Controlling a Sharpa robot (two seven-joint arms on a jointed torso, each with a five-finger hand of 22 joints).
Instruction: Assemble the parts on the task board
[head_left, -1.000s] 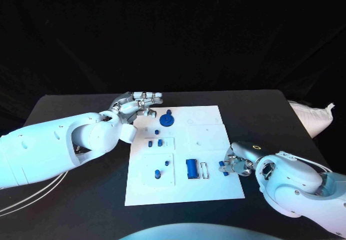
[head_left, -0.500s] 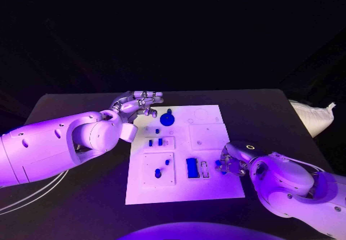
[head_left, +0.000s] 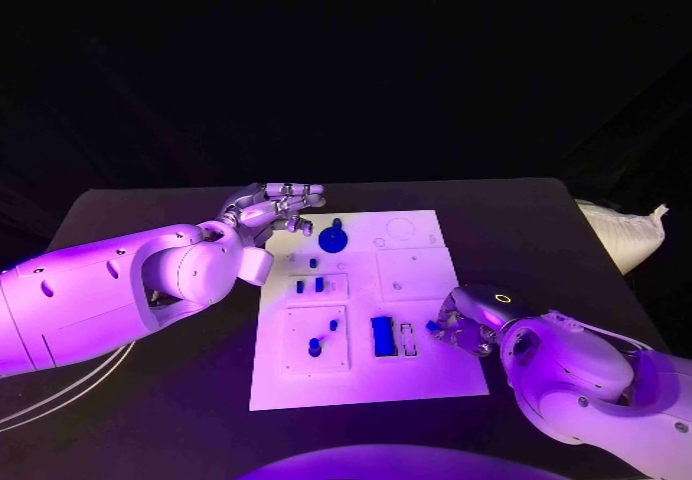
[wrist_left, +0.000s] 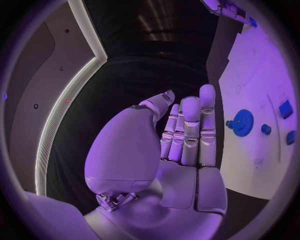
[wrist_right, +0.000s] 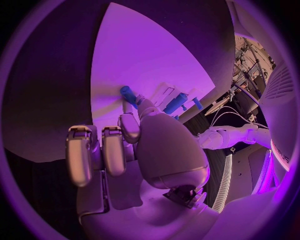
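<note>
The white task board (head_left: 418, 375) lies mid-table. On it are a blue gear (head_left: 333, 239), two small blue pegs (head_left: 309, 285), three more blue pieces (head_left: 315, 347) and a blue block (head_left: 382, 336) beside a narrow slot. My right hand (head_left: 462, 330) sits at the board's right edge, next to the slot, and pinches a small blue peg (head_left: 433, 326) at its fingertips; the peg (wrist_right: 128, 94) is held above the board in the right wrist view. My left hand (head_left: 274, 207) hovers over the board's far left corner, fingers apart and holding nothing. The left wrist view shows the gear (wrist_left: 242, 122) beside that hand (wrist_left: 181, 135).
A white bag (head_left: 623, 235) lies at the table's right edge. Bare black table (head_left: 159, 400) surrounds the board on all sides. My left forearm (head_left: 116, 295) hangs over the table left of the board.
My right hand has edged slightly toward the board's slot with the small peg. The left hand has stayed where it was.
</note>
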